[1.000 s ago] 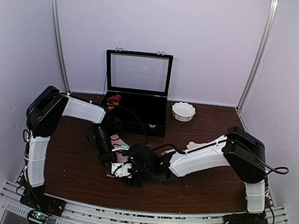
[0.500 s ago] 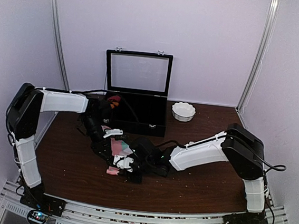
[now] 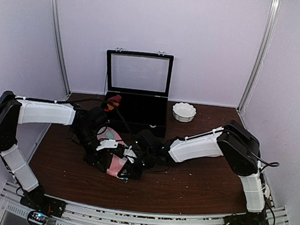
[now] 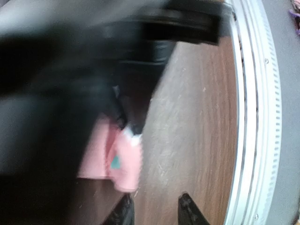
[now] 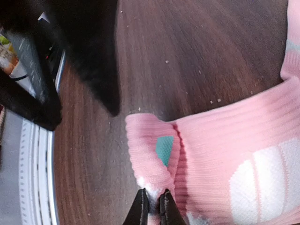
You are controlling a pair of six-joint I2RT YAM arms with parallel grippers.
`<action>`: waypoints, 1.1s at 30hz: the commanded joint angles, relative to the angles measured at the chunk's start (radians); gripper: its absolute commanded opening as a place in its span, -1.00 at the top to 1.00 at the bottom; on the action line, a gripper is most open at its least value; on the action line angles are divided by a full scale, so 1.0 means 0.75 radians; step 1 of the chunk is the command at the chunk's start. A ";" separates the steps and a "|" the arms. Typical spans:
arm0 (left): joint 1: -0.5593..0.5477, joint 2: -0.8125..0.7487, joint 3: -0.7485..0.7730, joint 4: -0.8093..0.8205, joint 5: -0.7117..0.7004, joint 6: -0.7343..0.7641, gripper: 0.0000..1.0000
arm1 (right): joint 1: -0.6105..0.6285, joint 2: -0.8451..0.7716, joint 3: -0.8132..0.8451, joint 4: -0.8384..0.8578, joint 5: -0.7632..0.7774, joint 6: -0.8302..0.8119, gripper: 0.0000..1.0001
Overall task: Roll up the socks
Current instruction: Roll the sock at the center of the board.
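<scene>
**Right hand** (image 5: pixel 153 208): clenched. Both fingertips are pinched together on the folded edge of the pink sock (image 5: pixel 225 154).

**Left hand** (image 4: pixel 156 214): released. Its two dark fingertips stand apart with bare wood between them, and the sock lies just beyond them, not between them. This view is heavily blurred.

**Pink sock, count 1 in view:** lies on the tabletop (image 3: pixel 196 186) left of centre, between the two hands. It is ribbed pink with a mint patch at the fold and a white patch further along. The pinched end is doubled over on itself.

**Obstructions:**
- In the top view both wrists crowd over the sock, so only a strip of pink shows.
- In the right wrist view a dark arm part (image 5: pixel 89 47) hangs over the wood just beside the fold.
- In the left wrist view a black blurred mass fills the left half.

**Arms, count 2:** both reach inward and meet at the sock.

**Black case** (image 3: pixel 138 119), count 1: stands at the back of the tabletop with its glass lid upright.

**Dark red and orange bundle** (image 3: pixel 113 101), count 1: sits at the case's left end.

**White bowl** (image 3: pixel 184 111), count 1: scalloped, stands just right of the case, well apart from the sock.
</scene>
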 commanded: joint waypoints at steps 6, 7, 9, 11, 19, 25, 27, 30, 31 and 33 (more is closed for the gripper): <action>-0.143 0.006 -0.070 0.253 -0.099 -0.024 0.37 | -0.056 0.083 -0.114 -0.155 -0.213 0.435 1.00; -0.157 0.014 -0.066 0.270 -0.117 -0.029 0.38 | -0.057 0.090 -0.110 -0.148 -0.224 0.460 1.00; -0.182 0.041 -0.053 0.279 -0.144 -0.033 0.38 | -0.059 0.100 -0.109 -0.125 -0.230 0.508 1.00; -0.195 0.063 -0.043 0.280 -0.156 -0.032 0.41 | -0.065 0.109 -0.115 -0.102 -0.237 0.549 1.00; -0.230 0.129 -0.047 0.278 -0.229 -0.036 0.50 | -0.078 0.109 -0.161 0.007 -0.250 0.648 1.00; -0.251 0.269 0.024 0.215 -0.328 -0.080 0.80 | -0.078 0.084 -0.194 0.100 -0.261 0.725 0.93; -0.254 0.307 0.036 0.188 -0.362 -0.085 0.85 | -0.079 0.075 -0.219 0.145 -0.269 0.758 0.88; -0.255 0.329 0.032 0.158 -0.382 -0.086 0.88 | -0.082 0.057 -0.267 0.247 -0.290 0.827 0.80; -0.254 0.331 0.027 0.154 -0.382 -0.086 0.88 | -0.084 0.051 -0.278 0.282 -0.296 0.849 0.78; -0.254 0.331 0.010 0.149 -0.382 -0.084 0.89 | -0.083 0.048 -0.288 0.329 -0.302 0.880 0.78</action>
